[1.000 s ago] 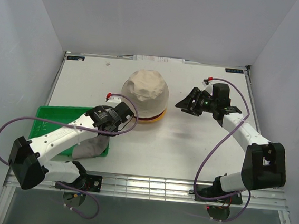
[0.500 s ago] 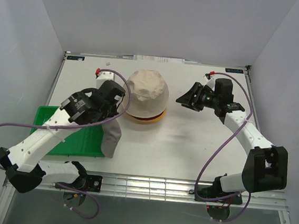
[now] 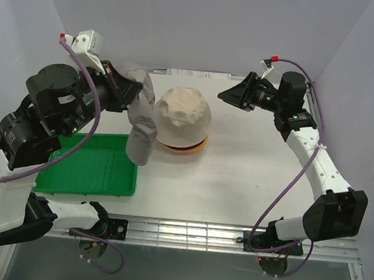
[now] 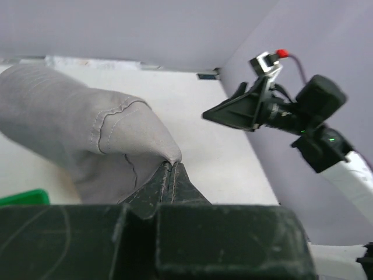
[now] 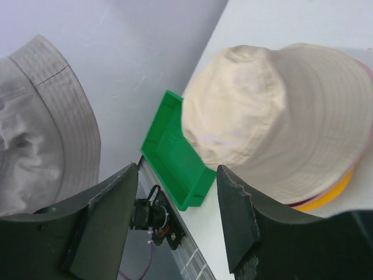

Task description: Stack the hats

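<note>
**Grey hat aloft, pile waiting below**

The left gripper (image 4: 170,175) has its jaws clamped tight on a fold of the grey hat (image 3: 141,119). The hat hangs limp from that pinch, high above the table (image 3: 236,178), with its lower end dangling just beside the pile. The height makes sense: a floppy hat held by one fold droops long, so it has to go well up to clear the dome it is meant to cover.

The pile sits mid-table with the cream hat (image 3: 184,116) on top and a dark red edge and a yellow brim (image 3: 196,147) peeping out underneath. The green tray (image 3: 91,170) lies off to the left.

On the other side, the right gripper (image 3: 234,95) is spread wide and carries nothing. It is raised off the table and pointed at the pile, which I'd say puts it well to catch the loose brim and help open the hat.

The next call is to carry grey over the cream crown and then lower it. The danger is that it lands folded or slides off.
</note>
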`<state>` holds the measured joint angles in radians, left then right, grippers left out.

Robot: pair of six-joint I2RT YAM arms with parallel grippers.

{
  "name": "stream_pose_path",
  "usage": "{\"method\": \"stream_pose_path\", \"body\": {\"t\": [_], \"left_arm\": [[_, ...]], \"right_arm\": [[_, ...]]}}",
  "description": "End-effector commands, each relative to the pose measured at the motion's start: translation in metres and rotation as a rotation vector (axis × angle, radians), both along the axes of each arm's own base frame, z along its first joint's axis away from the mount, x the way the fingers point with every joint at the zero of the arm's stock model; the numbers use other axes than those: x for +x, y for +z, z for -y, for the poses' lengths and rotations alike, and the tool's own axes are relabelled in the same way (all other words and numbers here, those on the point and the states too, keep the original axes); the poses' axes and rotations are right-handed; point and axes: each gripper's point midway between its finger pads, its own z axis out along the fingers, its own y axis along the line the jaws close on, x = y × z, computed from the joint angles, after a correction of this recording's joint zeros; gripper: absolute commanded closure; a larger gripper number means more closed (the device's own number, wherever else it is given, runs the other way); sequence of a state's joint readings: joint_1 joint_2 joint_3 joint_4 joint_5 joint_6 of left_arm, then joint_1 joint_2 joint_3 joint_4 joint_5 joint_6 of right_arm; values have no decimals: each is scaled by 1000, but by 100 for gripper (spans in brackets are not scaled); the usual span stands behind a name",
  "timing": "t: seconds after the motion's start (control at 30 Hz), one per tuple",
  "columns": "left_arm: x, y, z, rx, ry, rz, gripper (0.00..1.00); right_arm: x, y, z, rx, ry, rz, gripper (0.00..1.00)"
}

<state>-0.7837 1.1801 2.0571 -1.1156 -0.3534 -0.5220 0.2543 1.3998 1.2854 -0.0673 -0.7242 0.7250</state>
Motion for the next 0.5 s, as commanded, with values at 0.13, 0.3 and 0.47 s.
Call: {"method": "stream_pose_path", "body": {"t": [0.13,0.3,0.47], "left_arm": [[28,74,75,-70,-231,258,100],[45,99,110,-102,-320,365,100],[68,94,134,-147,-395,347,100]], "right_arm": [[-30,66,-39,235,181,54,35],[-45,79,-50,383,223,9,28],[-41,91,-46,528,201,-49,22]]}}
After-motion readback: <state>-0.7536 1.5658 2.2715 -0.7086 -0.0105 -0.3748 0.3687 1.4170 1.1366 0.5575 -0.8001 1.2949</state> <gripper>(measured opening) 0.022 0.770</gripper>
